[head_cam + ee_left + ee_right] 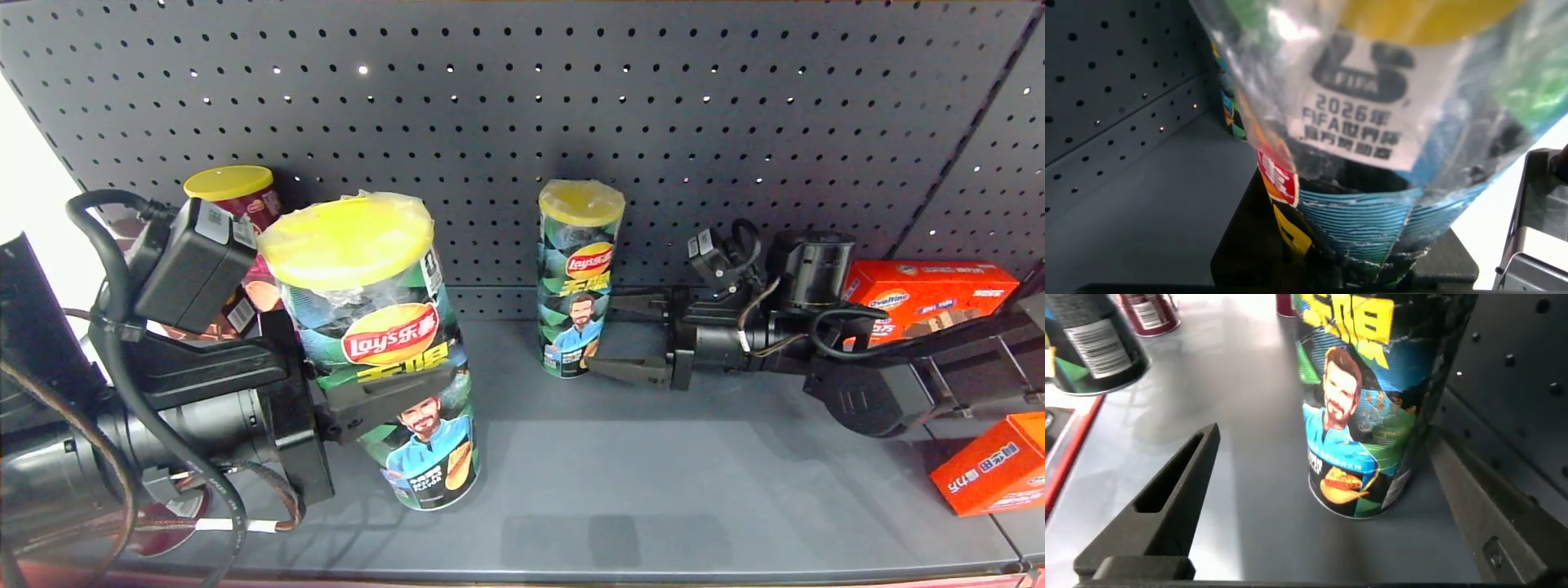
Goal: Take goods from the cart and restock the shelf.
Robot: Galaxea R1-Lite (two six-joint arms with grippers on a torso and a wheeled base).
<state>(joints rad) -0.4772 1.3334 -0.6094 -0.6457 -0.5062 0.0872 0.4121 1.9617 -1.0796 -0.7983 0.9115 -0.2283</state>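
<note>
A tall chips can [375,343] with a yellow lid and plastic wrap stands upright at the front left of the grey shelf [653,474]. My left gripper [384,388] is shut on its middle, and the can [1372,122] looms close in the left wrist view. I cannot tell whether its base touches the shelf. A second, matching can [580,278] stands upright on the shelf near the pegboard back wall. My right gripper [600,335] is open around its lower part, one finger on each side, with gaps to the can [1364,433] in the right wrist view.
A maroon can [237,196] with a yellow lid stands at the back left, behind my left arm. Orange boxes sit at the right: one at the back [931,294], one near the front [992,465]. The pegboard wall [571,98] closes the back.
</note>
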